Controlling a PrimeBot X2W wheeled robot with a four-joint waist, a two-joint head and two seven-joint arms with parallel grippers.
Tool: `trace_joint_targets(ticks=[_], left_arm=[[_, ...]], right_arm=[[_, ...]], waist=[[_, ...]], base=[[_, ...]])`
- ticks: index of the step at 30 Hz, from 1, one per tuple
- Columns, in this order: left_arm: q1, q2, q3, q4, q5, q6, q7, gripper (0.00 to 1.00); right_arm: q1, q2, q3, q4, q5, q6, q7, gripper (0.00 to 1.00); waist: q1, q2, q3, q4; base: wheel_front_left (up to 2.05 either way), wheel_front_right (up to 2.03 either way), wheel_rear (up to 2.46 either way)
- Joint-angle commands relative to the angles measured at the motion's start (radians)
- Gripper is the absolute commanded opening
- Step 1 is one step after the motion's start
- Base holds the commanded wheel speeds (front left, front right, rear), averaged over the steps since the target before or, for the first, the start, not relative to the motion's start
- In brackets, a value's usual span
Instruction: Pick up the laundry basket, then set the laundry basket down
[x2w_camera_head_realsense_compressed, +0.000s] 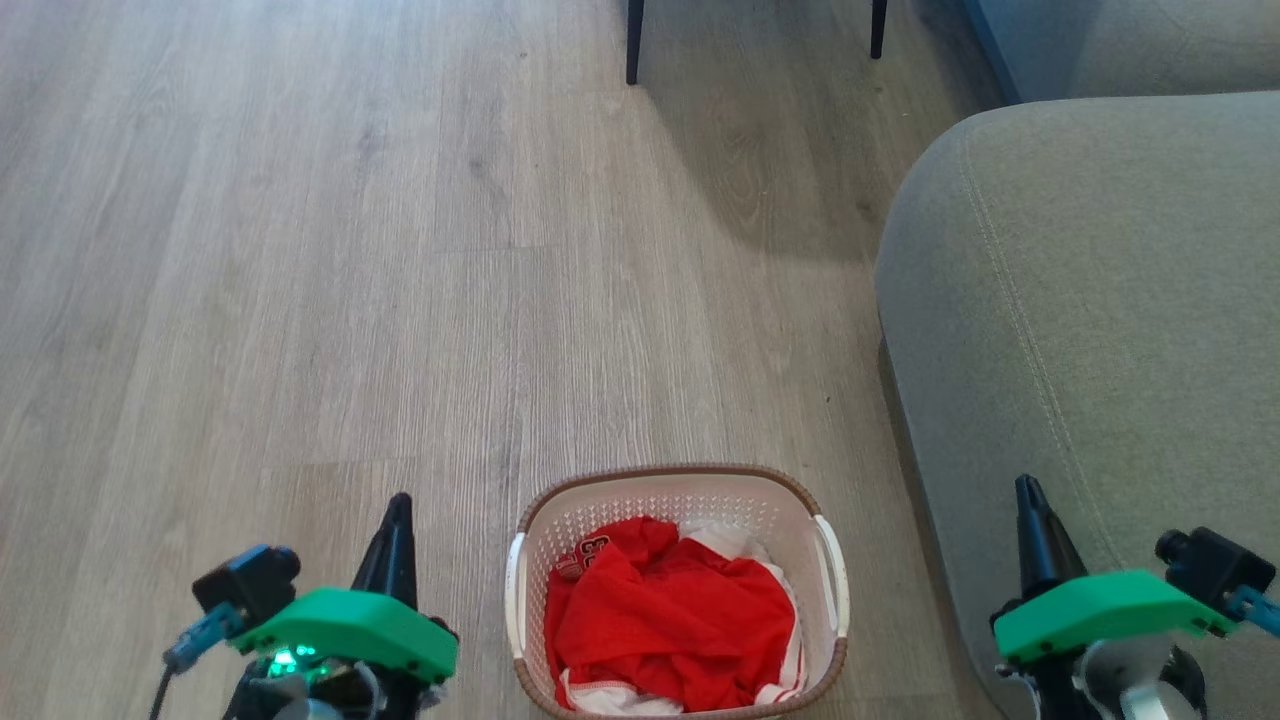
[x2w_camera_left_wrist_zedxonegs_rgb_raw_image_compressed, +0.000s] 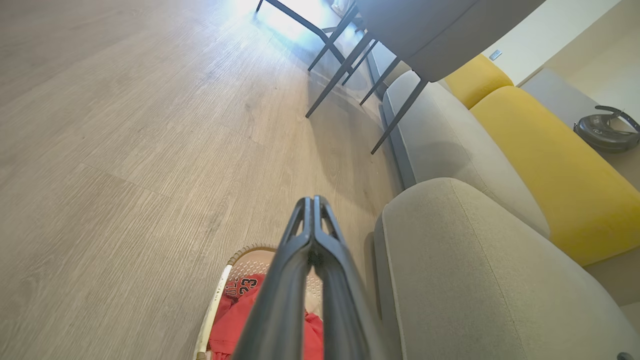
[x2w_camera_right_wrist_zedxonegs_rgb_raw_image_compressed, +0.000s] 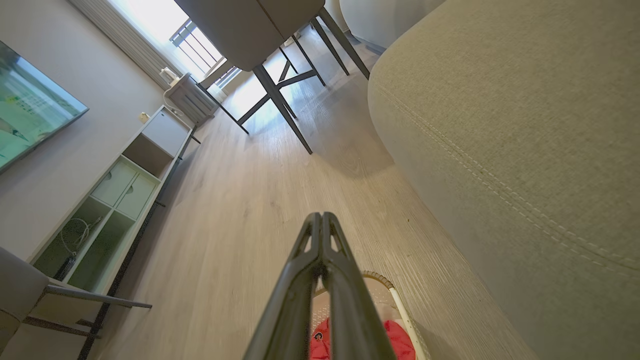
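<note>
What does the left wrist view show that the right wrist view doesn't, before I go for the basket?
Left wrist extras: yellow cushions, a dark round device beyond them, and the 23 printed on the red garment. Right wrist extras: a wall screen, an open shelf unit and a bright window. Shared: the laundry basket rim, grey sofa arm, dark chair legs, wood floor. Each view has its own gripper, left gripper and right gripper, fingers pressed together.

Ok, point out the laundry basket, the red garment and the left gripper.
laundry basket (x2w_camera_head_realsense_compressed: 662, 470): head view, far brown rim.
red garment (x2w_camera_head_realsense_compressed: 680, 620): head view, its middle.
left gripper (x2w_camera_head_realsense_compressed: 399, 504): head view, tip of its shut fingers.
</note>
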Motion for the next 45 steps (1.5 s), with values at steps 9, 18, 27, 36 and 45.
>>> trace_joint_targets(ticks=[9, 18, 27, 36, 45], left_arm=[[-0.061, 0.015, 0.053, -0.026, -0.109, -0.024, 0.028, 0.00], [-0.069, 0.017, 0.084, -0.022, -0.216, -0.042, 0.055, 0.00], [-0.076, 0.018, 0.113, -0.018, -0.311, -0.057, 0.080, 0.00], [-0.082, 0.019, 0.139, -0.014, -0.396, -0.071, 0.103, 0.00], [-0.090, 0.019, 0.169, -0.010, -0.490, -0.087, 0.129, 0.00]], right_arm=[[-0.063, -0.020, -0.010, -0.019, 0.108, 0.003, 0.024, 0.00], [-0.073, -0.021, -0.022, -0.009, 0.212, 0.003, 0.051, 0.00], [-0.082, -0.022, -0.034, 0.000, 0.306, 0.004, 0.076, 0.00], [-0.090, -0.023, -0.046, 0.008, 0.388, 0.004, 0.099, 0.00], [-0.100, -0.023, -0.059, 0.017, 0.480, 0.005, 0.124, 0.00]], waist=[[-0.0001, 0.0000, 0.000, -0.002], [-0.0001, 0.0000, 0.000, -0.004], [-0.0001, 0.0000, 0.000, -0.006], [-0.0001, 0.0000, 0.000, -0.008], [-0.0001, 0.0000, -0.001, -0.010]], base=[[0.00, 0.00, 0.00], [0.00, 0.00, 0.00], [0.00, 0.00, 0.00], [0.00, 0.00, 0.00], [0.00, 0.00, 0.00]])
